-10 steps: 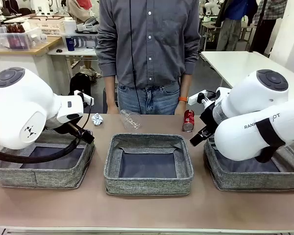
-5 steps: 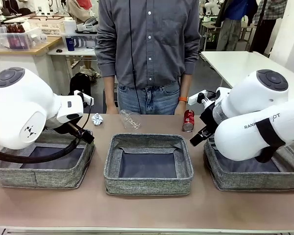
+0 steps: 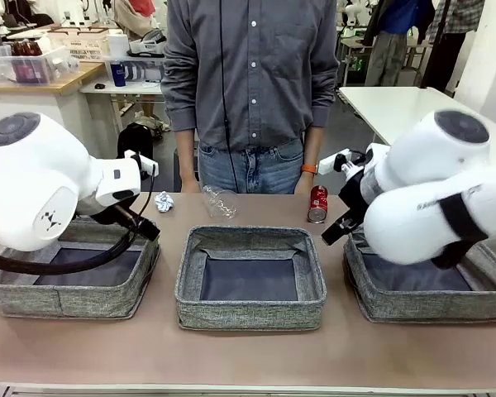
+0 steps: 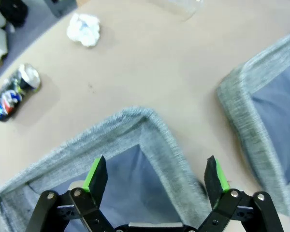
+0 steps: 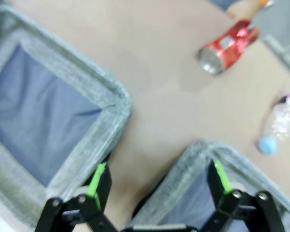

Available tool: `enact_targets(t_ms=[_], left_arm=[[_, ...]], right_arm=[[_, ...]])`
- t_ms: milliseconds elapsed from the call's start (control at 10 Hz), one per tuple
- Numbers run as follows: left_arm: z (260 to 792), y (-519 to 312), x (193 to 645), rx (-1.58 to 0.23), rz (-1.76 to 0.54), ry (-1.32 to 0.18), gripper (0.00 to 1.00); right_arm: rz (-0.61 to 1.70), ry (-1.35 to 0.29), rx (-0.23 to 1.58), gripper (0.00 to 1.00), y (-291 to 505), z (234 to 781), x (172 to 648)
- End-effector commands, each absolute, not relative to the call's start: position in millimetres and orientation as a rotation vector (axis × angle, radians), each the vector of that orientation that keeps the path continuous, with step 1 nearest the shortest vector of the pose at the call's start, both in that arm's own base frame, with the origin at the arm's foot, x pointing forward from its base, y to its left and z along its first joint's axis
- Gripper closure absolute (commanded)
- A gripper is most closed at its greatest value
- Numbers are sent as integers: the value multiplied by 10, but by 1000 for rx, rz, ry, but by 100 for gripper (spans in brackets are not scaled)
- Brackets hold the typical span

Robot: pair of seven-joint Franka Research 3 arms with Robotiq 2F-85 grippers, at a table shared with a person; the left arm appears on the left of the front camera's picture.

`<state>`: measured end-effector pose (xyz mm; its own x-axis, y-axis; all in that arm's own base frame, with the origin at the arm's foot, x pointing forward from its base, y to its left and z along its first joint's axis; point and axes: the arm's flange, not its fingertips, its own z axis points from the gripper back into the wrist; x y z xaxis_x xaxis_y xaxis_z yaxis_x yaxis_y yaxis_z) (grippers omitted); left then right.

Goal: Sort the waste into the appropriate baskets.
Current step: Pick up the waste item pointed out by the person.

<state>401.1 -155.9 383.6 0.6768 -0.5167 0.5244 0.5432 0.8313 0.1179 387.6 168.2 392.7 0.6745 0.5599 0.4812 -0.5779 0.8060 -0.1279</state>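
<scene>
**Grey fabric, spread jaws, waste unsorted**

Left claw (image 4: 156, 174) hung released and empty. Its green pads (image 4: 95, 171) straddled one corner of the left basket (image 4: 135, 123). On the table (image 4: 150, 63), ahead of this claw and to its left in the wrist view, lay the paper ball (image 4: 84, 29). Farther to that side, the dark can (image 4: 14, 93) lay on its side. The plastic cup (image 3: 220, 201) lay straight ahead, beyond the paper ball. The middle basket (image 4: 241, 106) stood to the claw's right, apart from the left basket.

Right claw (image 5: 158, 178) was likewise released and gripped nothing. It hung over the strip of table between the middle basket and the right basket (image 5: 198, 154), with a corner of the right basket between its fingers. The red can (image 5: 227, 46) lay on its side, ahead of this claw and to its right. The water bottle (image 5: 282, 121), blue-capped, lay farther right, just outside the right basket's rim.

All five pieces of waste rested on the table outside the baskets. A person (image 3: 250, 83) stood at the far edge, beyond both claws.
</scene>
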Motion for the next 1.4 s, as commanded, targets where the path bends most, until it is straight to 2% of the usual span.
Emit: enact_targets(t_ms=[0, 100, 200, 300, 400, 500, 600, 800, 900, 1000, 1100, 1300], left_arm=[[4688, -1406, 3448, -119, -567, -656, 0], [4971, -1405, 3153, -137, -557, -760, 0], [5060, -1377, 2940, -155, -612, -794, 0], [5030, -1361, 2863, -52, -599, -788, 0], [4855, -1311, 2981, 57, -569, -677, 0], [5425, -1551, 3305, -113, -604, -801, 0], [5463, -1484, 3230, -51, -607, -772, 0], [5348, -1402, 3313, -206, -607, -672, 0], [5282, -1231, 3347, -315, -594, -598, 0], [5249, -1013, 3387, -498, -556, -555, 0], [5230, -760, 3428, -715, -478, -540, 0], [5133, -500, 3570, -941, -335, -525, 0]], right_arm=[[567, -447, 158, 0, 1646, 4958, 3477], [545, -484, 131, 0, 1665, 5284, 3232], [557, -524, 99, 0, 1672, 5425, 3047], [554, -570, 45, 0, 1660, 5406, 2948], [584, -500, 119, 0, 1670, 5228, 3184], [576, -536, 103, 0, 1657, 5508, 2955], [586, -470, 172, 0, 1629, 5371, 3003], [541, -464, 259, 0, 1490, 5349, 2948], [509, -403, 403, 0, 1327, 5344, 2941], [448, -327, 634, 0, 1154, 5354, 2934], [326, -306, 808, 0, 957, 5366, 2937], [19, -264, 1096, 0, 550, 5345, 2936]])
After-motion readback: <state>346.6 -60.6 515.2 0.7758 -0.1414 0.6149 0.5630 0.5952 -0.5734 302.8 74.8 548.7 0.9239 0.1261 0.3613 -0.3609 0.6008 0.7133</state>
